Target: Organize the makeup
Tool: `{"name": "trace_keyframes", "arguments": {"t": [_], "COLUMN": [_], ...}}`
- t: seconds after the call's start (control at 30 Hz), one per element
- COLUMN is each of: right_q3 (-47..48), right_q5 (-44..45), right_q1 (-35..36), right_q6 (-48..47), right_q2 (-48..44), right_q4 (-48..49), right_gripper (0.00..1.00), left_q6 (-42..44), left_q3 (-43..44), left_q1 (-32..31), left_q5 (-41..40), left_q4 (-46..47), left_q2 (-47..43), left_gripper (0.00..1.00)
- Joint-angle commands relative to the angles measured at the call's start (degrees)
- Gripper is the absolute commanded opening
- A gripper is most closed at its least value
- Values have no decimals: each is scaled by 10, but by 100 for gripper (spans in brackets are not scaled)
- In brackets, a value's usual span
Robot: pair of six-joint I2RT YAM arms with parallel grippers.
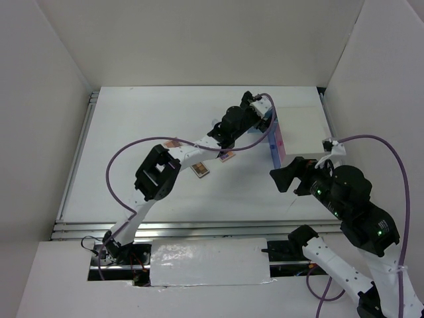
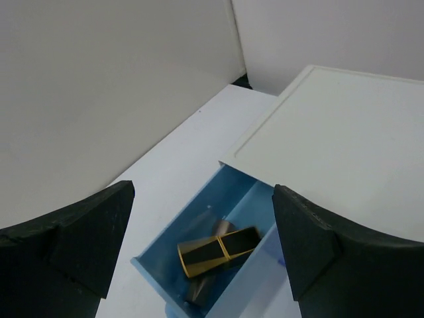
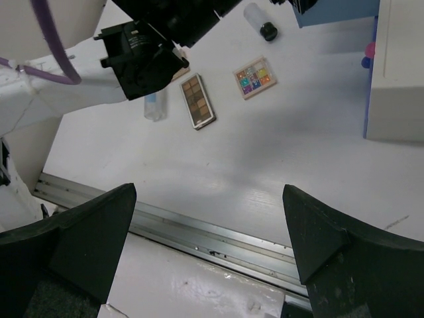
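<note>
- The left claw [image 2: 202,199] is spread wide and empty, hovering over the open blue drawer [image 2: 182,215] of the white box [image 2: 331,132].
- In that drawer the black-gold lipstick tube [image 2: 218,250] lies on top of another tube, its long axis slanting across it. It looks light, stiff and glossy, so probably slippery. Pinch across its middle.
- The right claw [image 3: 209,199] is also spread and holds nothing above the worktop [image 3: 265,159].
- Beyond it lie the brown palette [image 3: 199,101], its long axis pointing away from the claw, and the colourful palette [image 3: 255,77]. Both look thin and rigid, best taken by the long edges.
- Farthest off, the black-capped bottle [image 3: 260,21] lies on its side and will likely roll.
</note>
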Motion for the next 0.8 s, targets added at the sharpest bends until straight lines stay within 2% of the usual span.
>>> {"name": "trace_keyframes", "arguments": {"t": [0.0, 0.07, 0.1, 0.17, 0.2, 0.23, 0.27, 0.3, 0.37, 0.4, 0.43, 0.47, 0.5, 0.53, 0.57, 0.6, 0.63, 0.67, 0.7, 0.73, 0.77], "right_q3": [14, 14, 14, 9, 4, -13, -19, -26, -39, -43, -52, -55, -55, -45, -37, -9, 8, 27, 77, 108, 137], "right_q5": [8, 10, 11, 7, 4, -4, -7, -11, -21, -23, -31, -32, -35, -42, -41, -32, -25, -15, -6, 4, 31], "right_q1": [-2, -3, -2, -2, -2, -2, -2, -2, -3, -3, -3, -3, -1, -4, -1, -1, -1, 2, 3, 6, 6], "right_q6": [-5, -2, 0, 6, 8, 11, 17, 20, 32, 36, 40, 42, 43, 35, 31, 30, 21, 13, 9, -3, -7], "right_q2": [13, 13, 17, 21, 26, 30, 43, 52, 82, 93, 105, 139, 163, 187, 250, 287, 323, 400, 444, 483, 562], "right_q4": [21, 25, 25, 33, 42, 52, 73, 86, 127, 147, 167, 207, 224, 260, 271, 282, 293, 313, 316, 306, 299], "right_gripper": [100, 100, 100, 100, 100, 99, 99, 99, 97, 95, 92, 77, 68, 56, 16, 1, 0, 0, 0, 0, 0], "left_q6": [-39, -57, -64, -90, -117, -148, -198, -229, -321, -357, -431, -458, -489, -569, -590, -601, -612, -612, -610, -600, -591], "left_q3": [12, 17, 14, 7, 5, -7, -15, -26, -34, -43, -55, -75, -132, -165, -196, -273, -313, -347, -404, -422, -434], "left_q1": [-3, -1, -1, -3, -5, -5, -3, -2, 6, 11, 17, 19, 22, 25, 29, 32, 34, 36, 36, 39, 38], "left_q5": [-71, -96, -153, -202, -252, -336, -366, -435, -483, -501, -531, -540, -551, -560, -544, -525, -504, -463, -442, -424, -394], "left_q4": [72, 40, 34, 11, -7, -56, -120, -162, -259, -373, -431, -507, -540, -577, -615, -617, -614, -606, -605, -610, -632], "left_q2": [-92, -114, -120, -142, -155, -188, -208, -227, -282, -300, -342, -368, -394, -453, -486, -550, -582, -613, -640, -684, -700], "left_gripper": [99, 99, 99, 99, 99, 99, 99, 99, 99, 99, 99, 99, 99, 99, 99, 99, 99, 99, 99, 99, 99]}}
